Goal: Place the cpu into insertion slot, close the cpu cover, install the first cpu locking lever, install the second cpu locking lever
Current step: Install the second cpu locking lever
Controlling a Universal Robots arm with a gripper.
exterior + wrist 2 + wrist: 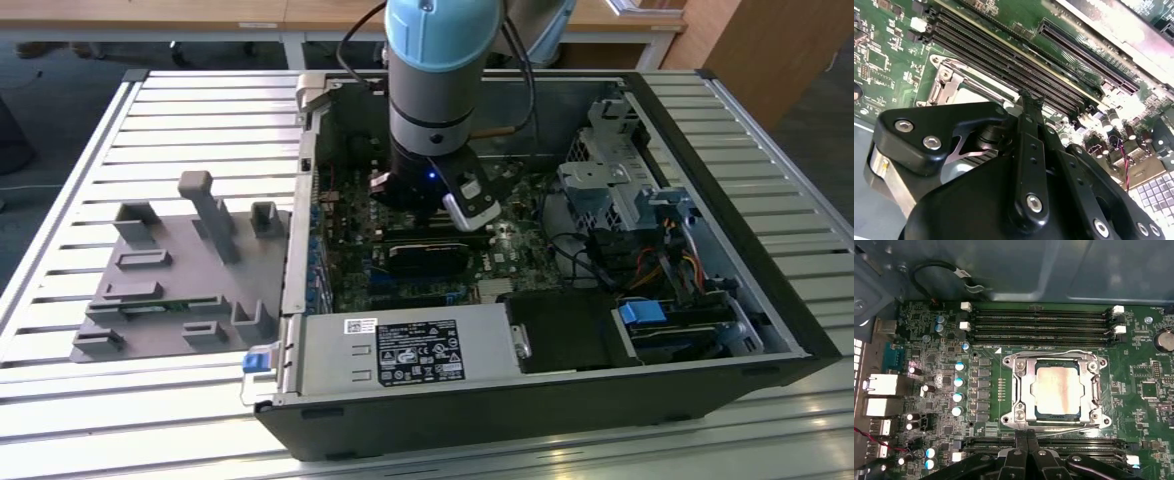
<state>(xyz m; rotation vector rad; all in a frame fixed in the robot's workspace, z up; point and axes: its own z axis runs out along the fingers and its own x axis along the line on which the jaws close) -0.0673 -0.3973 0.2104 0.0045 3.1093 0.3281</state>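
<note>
In the first wrist view the cpu [1059,390], a pale silvery square chip, lies flat in the insertion slot [1040,413]. The cpu cover [1022,390] is folded down around it, and the chip shows through the cover's window. A thin wire locking lever [1054,354] runs along one side of the socket. A second lever [1069,426] runs along the opposite side, closest to the fingertips. My gripper [1027,439] hovers just off that side with its black fingers [1026,130] pressed together and nothing visible between them. In the exterior view the gripper [461,215] hangs low over the motherboard inside the open case.
Long black memory slots [1039,320] flank the socket on two sides. Capacitors and rear ports [881,385] stand beside it. In the exterior view, a drive cage [614,190], cables and a power supply [400,350] crowd the case. A grey fixture [174,270] stands on the slatted table.
</note>
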